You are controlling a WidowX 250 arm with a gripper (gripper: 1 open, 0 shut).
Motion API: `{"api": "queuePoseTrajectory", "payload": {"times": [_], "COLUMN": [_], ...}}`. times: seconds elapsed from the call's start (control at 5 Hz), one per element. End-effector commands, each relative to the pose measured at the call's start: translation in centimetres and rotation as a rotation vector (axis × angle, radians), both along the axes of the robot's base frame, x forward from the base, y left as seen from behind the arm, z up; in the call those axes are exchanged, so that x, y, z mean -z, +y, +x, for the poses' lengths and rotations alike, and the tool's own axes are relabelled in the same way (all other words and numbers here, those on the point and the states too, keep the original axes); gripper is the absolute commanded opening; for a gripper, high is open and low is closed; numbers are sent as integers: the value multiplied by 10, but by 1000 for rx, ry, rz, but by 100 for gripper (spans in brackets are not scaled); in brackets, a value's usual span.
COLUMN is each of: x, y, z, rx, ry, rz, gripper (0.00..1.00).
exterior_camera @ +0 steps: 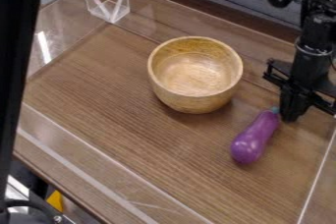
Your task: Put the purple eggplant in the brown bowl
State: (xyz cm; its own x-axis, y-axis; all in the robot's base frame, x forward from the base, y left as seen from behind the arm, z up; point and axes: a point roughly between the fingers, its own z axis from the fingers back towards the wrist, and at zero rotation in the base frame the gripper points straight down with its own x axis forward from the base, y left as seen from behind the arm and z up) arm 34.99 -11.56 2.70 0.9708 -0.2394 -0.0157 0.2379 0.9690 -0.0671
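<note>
The purple eggplant [254, 137] lies on the wooden table at the right, below and right of the brown bowl [196, 72]. The bowl stands near the middle of the table and holds nothing. My gripper [294, 113] hangs from the upper right and points straight down. Its fingers are shut together, and their tips sit just above and right of the eggplant's upper end. I cannot tell whether the tips touch the eggplant. Nothing is held.
A clear plastic stand [106, 4] sits at the table's back left corner. Clear low walls [79, 179] border the table at the front and left. A dark post [20, 90] runs down the left edge of the view.
</note>
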Motion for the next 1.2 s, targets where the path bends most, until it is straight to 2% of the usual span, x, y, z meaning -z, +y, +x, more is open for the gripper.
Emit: {"api": "queuePoseTrajectory", "payload": {"times": [0.0,0.2,0.6,0.8,1.0], "x": [-24,-17,-48,-55,-53], "y": [2,2,26,31,33], "z": [19,24,11,7,1], "rx": [59,127,131,138,147], "ry": [-66,-51,-27,-25,-18], "rz": [-28,-30,-33,-34,-34], "gripper": [0,0,0,100,100]}}
